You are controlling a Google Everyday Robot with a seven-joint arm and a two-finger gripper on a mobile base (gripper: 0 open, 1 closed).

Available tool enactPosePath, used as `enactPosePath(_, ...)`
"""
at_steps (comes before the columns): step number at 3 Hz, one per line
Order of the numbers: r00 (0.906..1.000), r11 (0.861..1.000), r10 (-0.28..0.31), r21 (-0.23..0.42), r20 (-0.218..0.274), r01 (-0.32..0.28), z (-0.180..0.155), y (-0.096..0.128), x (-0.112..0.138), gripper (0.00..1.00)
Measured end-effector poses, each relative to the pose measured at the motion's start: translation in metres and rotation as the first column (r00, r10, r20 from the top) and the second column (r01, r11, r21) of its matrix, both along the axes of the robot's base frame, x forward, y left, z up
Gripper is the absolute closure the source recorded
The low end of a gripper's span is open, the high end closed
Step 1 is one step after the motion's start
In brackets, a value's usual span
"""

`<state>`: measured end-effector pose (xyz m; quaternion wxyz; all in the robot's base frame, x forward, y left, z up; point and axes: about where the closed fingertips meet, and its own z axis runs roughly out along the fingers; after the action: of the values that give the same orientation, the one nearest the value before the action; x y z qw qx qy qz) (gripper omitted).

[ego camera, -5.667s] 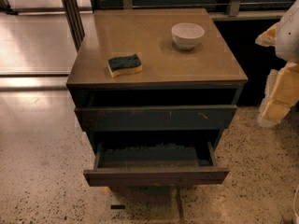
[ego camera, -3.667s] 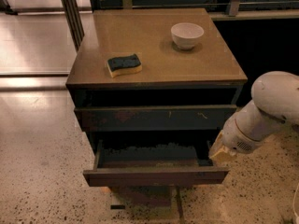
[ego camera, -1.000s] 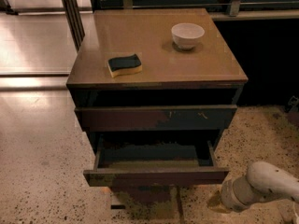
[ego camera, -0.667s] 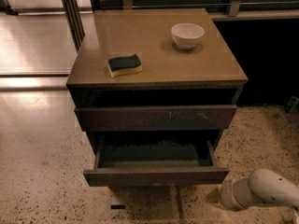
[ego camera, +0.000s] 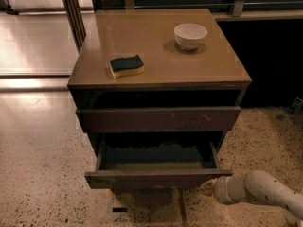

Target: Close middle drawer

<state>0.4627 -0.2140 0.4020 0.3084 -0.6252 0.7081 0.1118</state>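
The middle drawer [ego camera: 156, 178] stands pulled out toward the near side, below the scratched front [ego camera: 158, 119], with its dark interior showing. The gripper [ego camera: 208, 186] sits low, just beside the drawer's near right corner; whether it is apart or together I cannot tell. On the cabinet top [ego camera: 156, 46] a sponge [ego camera: 126, 65] lies left and a white bowl [ego camera: 190, 35] far right.

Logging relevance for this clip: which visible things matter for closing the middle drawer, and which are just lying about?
Job: middle drawer, pulled out; gripper, low by the right end of its front.
Lying about: sponge, white bowl, both on the cabinet top.
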Motion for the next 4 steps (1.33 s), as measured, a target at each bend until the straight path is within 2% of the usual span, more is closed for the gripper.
enactPosePath(1, 0.9992, 1.000, 0.006, 0.027, 0.041, -0.007, -0.008, 0.006, 0.019, 1.00)
enactPosePath(2, 0.9954, 0.998, -0.013, 0.059, 0.095, 0.007, -0.010, 0.007, 0.033, 1.00)
enactPosePath(4, 0.9786, 0.994, -0.069, 0.094, 0.194, 0.051, 0.005, 0.001, 0.058, 1.00)
